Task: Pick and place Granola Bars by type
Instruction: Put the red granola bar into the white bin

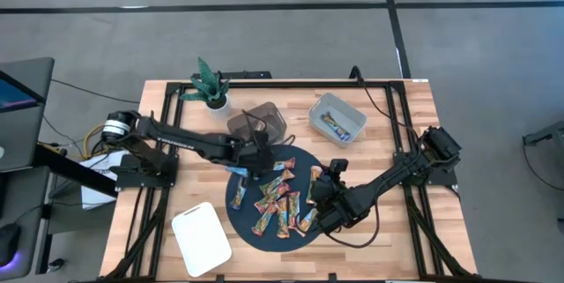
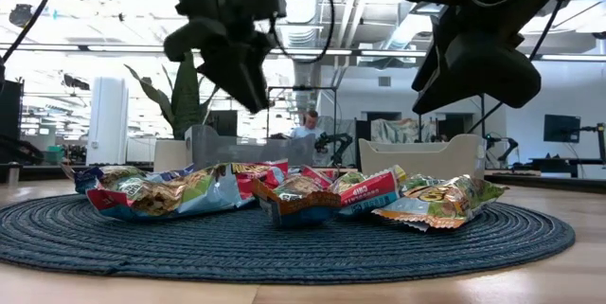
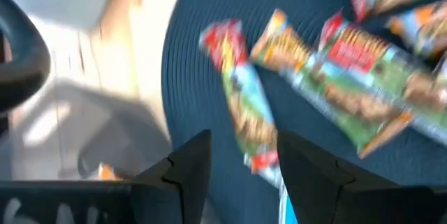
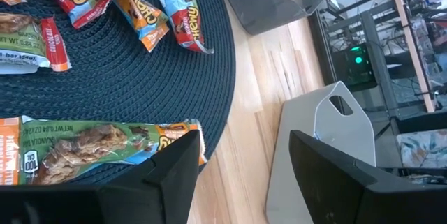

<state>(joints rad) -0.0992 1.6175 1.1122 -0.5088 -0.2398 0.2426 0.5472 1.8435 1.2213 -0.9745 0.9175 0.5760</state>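
Observation:
Several granola bars (image 1: 278,204) in shiny wrappers lie scattered flat on a round dark woven mat (image 1: 247,228); the low view shows them (image 2: 303,195) in a loose row. My left gripper (image 1: 251,170) hovers open above the mat's far-left part (image 2: 237,67). In its wrist view (image 3: 244,140) a red-ended bar (image 3: 241,105) lies below, between the fingers. My right gripper (image 1: 322,217) hangs open above the mat's right part (image 2: 473,67). In its wrist view (image 4: 244,140) a green-wrapped bar (image 4: 91,151) lies beside one finger.
A dark translucent bin (image 1: 256,124) and a light grey bin (image 1: 337,117) holding one bar stand beyond the mat. A white cutting board (image 1: 201,237) lies near-left of the mat, and a potted plant (image 1: 210,85) stands at the far edge. Black frame rails border the wooden table (image 1: 423,107).

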